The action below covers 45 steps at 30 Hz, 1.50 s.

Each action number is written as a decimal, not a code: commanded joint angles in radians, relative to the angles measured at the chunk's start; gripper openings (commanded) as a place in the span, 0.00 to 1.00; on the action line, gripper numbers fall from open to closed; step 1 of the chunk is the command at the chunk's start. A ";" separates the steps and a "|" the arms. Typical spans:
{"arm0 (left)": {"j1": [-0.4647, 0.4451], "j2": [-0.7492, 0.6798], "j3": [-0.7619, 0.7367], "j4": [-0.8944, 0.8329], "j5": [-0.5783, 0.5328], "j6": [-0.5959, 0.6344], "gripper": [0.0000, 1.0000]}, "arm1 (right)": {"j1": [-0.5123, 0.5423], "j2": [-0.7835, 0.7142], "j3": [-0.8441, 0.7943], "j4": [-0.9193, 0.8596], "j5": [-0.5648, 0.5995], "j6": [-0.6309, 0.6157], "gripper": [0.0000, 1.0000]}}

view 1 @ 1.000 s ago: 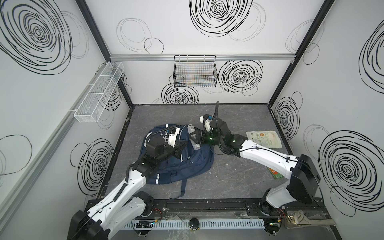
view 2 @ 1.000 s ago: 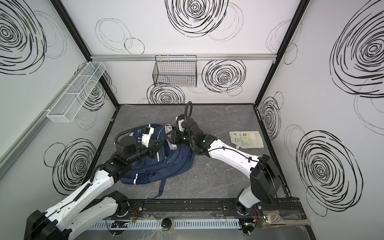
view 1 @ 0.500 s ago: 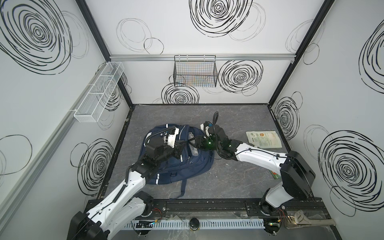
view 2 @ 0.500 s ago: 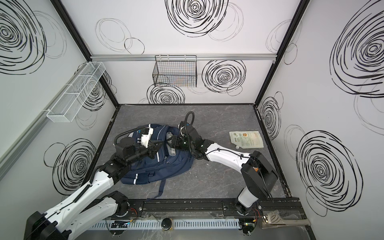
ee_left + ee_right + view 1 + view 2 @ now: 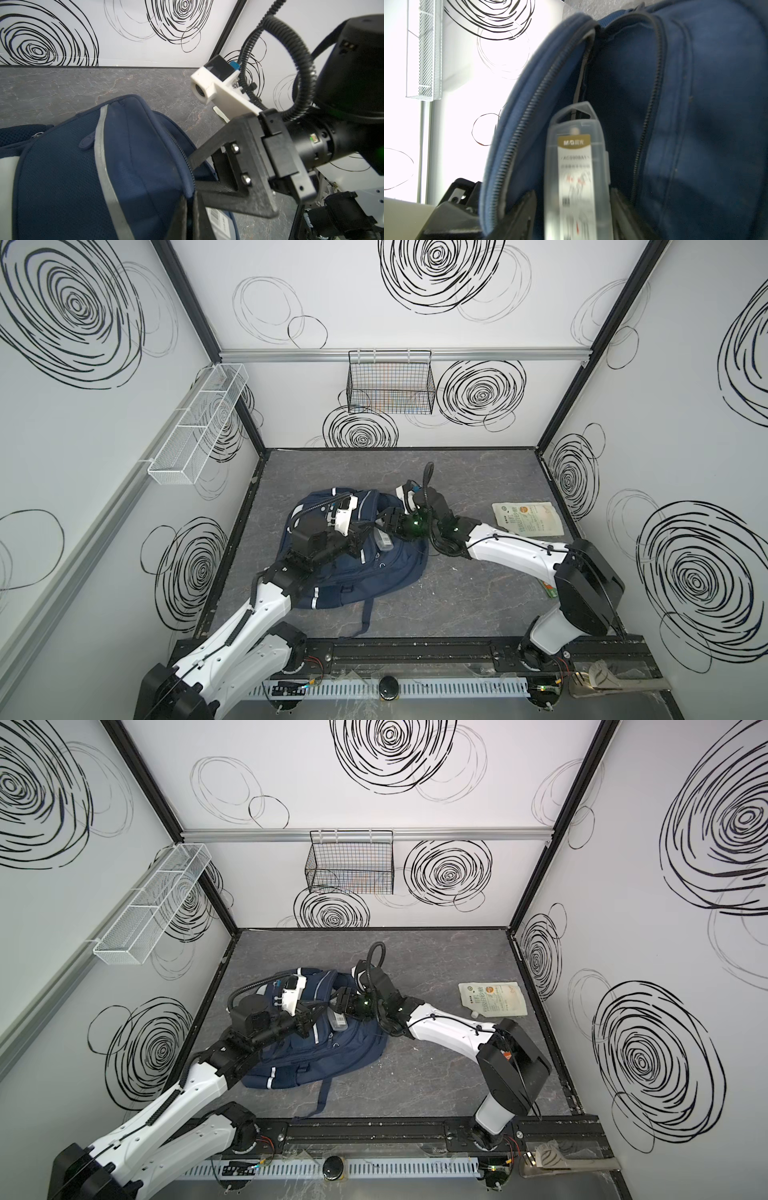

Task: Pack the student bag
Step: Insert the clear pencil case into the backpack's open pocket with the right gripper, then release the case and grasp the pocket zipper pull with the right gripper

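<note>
On the left half of the worktop, close to its left edge, the student bag is laid flat, with one strap trailed toward the front edge. Its upper flap is pinched at the zip edge by the left gripper. In the left wrist view the fingers are seen pressed together on the fabric. Bag and left arm are unchanged from a second ago.

Just beyond, a clear plastic case with a barcoded label is lodged in the held-open mouth of the bag. The right gripper is set around one end of the case with its jaws parted. In the right wrist view a dark gap is seen between the case and one finger, so the case is released rather than clamped. Compared with a second ago, the right wrist is found lower and closer to the bag.

Farther right, near the right edge, a pale printed pouch is laid flat. On the back wall a wire basket is hung.
</note>
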State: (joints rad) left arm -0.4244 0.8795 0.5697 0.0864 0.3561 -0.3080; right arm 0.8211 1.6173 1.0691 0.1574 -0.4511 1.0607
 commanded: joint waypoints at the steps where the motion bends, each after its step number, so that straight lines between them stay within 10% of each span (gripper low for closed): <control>1: -0.004 -0.030 0.017 0.180 0.024 0.009 0.00 | 0.006 0.008 0.027 0.048 -0.031 0.021 0.67; 13: -0.006 -0.022 0.019 0.174 0.008 0.007 0.00 | 0.009 -0.081 -0.018 0.003 0.006 -0.096 0.65; 18: -0.026 -0.058 0.063 0.091 -0.124 0.052 0.54 | 0.039 -0.264 -0.122 -0.171 0.306 -0.280 0.64; 21: -0.029 -0.120 0.058 0.047 -0.257 0.068 0.65 | 0.104 -0.377 -0.204 -0.210 0.446 -0.338 0.59; 29: -0.028 -0.242 -0.031 0.030 -0.497 0.123 0.66 | 0.457 -0.311 -0.189 -0.187 0.693 -0.448 0.51; 45: -0.002 -0.235 -0.030 0.006 -0.502 0.115 0.67 | 0.477 0.003 -0.080 -0.246 0.851 -0.479 0.35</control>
State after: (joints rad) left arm -0.4335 0.6502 0.5457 0.0586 -0.1356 -0.2016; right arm 1.3022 1.5887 0.9436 -0.0490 0.3538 0.5903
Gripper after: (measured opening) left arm 0.665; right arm 0.372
